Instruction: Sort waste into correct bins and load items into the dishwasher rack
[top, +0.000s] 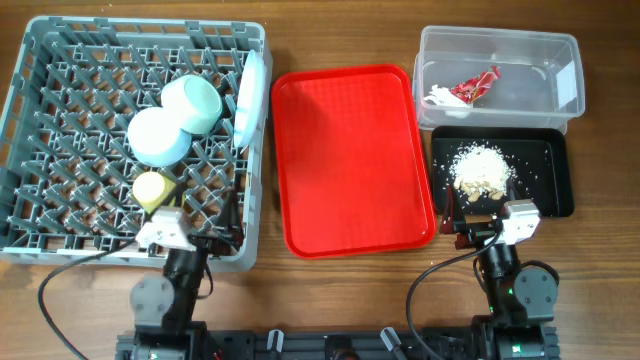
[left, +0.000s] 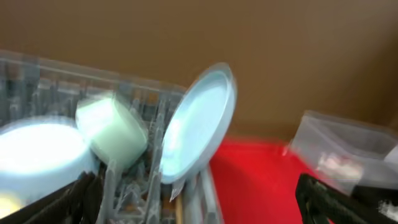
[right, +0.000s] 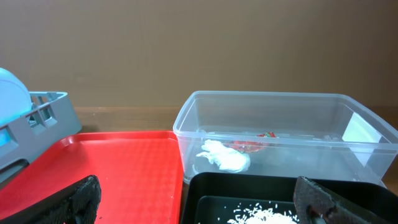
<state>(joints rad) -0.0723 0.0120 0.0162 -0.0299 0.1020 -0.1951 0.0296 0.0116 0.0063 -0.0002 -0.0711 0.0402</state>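
Note:
The grey dishwasher rack (top: 60, 60) holds two mint bowls (top: 158, 136) (top: 192, 103), the yellow cup (top: 152, 189) and the pale plate (top: 249, 98), which stands on edge at its right side. The left wrist view is blurred and shows the plate (left: 199, 124) and a bowl (left: 115, 130). A thin tan stick-like sliver (left: 178, 208) sits below the plate. I cannot make out the fork. The clear tub (top: 560, 60) holds the red wrapper (top: 476, 85) and white scraps (right: 224, 157). Crumbs (top: 482, 168) lie in the black tray (top: 555, 195). My left gripper (top: 215, 238) (left: 199, 205) is open at the rack's front right corner. My right gripper (top: 458, 228) (right: 199, 208) is open and empty at the black tray's front edge.
The large red serving tray (top: 350, 160) lies between the rack and the bins, and also shows in the right wrist view (right: 118, 168). Both arm bases stand at the table's front edge. Bare wooden table lies beyond the tub and rack.

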